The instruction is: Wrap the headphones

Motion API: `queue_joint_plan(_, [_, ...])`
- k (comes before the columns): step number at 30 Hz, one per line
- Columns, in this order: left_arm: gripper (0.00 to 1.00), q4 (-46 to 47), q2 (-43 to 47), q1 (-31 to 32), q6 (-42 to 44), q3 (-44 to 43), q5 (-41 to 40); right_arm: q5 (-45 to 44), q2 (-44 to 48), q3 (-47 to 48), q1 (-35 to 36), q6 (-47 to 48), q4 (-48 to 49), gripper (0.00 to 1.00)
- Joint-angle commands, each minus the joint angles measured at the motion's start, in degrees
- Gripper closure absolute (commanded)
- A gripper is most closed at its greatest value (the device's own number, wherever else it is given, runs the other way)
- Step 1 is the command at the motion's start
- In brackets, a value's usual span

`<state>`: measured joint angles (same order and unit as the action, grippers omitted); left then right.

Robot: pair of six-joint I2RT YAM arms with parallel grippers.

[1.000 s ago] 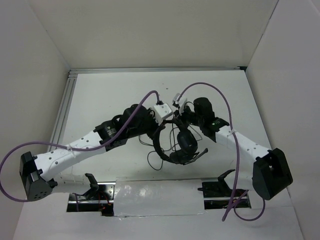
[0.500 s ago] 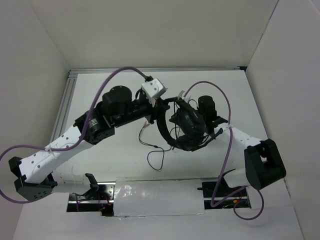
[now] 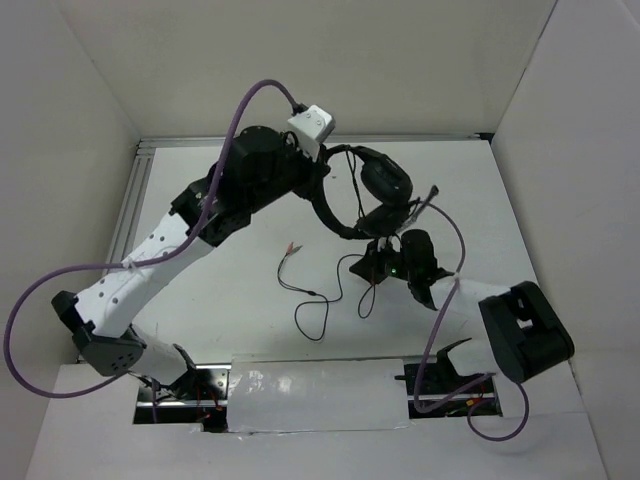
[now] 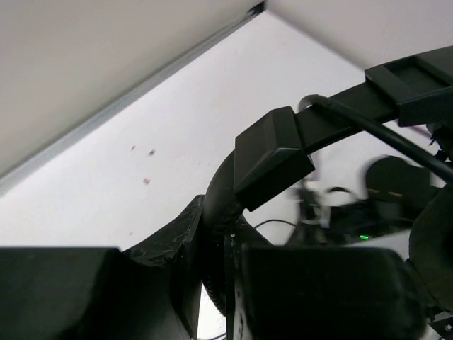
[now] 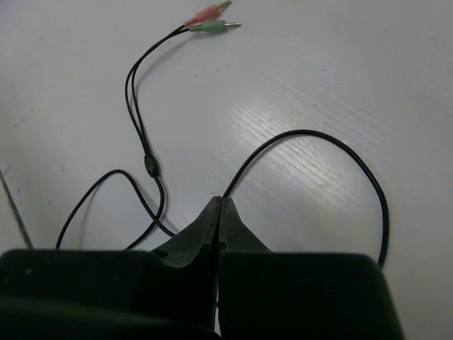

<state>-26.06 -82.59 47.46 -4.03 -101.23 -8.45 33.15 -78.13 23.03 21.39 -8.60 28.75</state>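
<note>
Headphones [image 3: 372, 190] hang toward the back of the table [image 3: 220, 290], with your left gripper [image 3: 318, 185] clamped tight on the headband [image 4: 225, 202], near the metal rail [image 3: 420, 138] along the far edge. Your right gripper [image 5: 220, 207] sits low just in front of them, fingers pressed together on the thin cord [image 5: 311, 138]. The cord's slack trails left to pink and green plugs [image 5: 210, 19]. You have open white surface left of the plugs. Your right elbow is close to the right wall [image 3: 590, 250].
</note>
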Motion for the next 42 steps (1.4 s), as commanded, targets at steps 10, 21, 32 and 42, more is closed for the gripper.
queue_joint_plan(10, [1.0, -12.42, -14.52, -21.88, -25.23, -15.49, -10.09, -30.56, 20.37, -2.99, 8.92, -9.07, -11.95, 1.0])
queue_joint_plan(21, [1.0, -16.58, -22.45, -24.79, -26.84, -7.7, -14.86, -69.11, 31.9, 10.88, 27.55, -1.87, -31.3, 1.0])
queue_joint_plan(32, [1.0, -4.36, -18.67, -16.46, -8.3, 8.92, -9.39, -58.84, 27.95, 18.89, 27.75, 30.53, -21.29, 1.0])
queue_joint_plan(42, [1.0, 9.01, -7.69, -5.2, 6.22, 26.43, 2.21, -39.94, 23.55, 27.86, 15.89, 38.92, -25.94, 1.0])
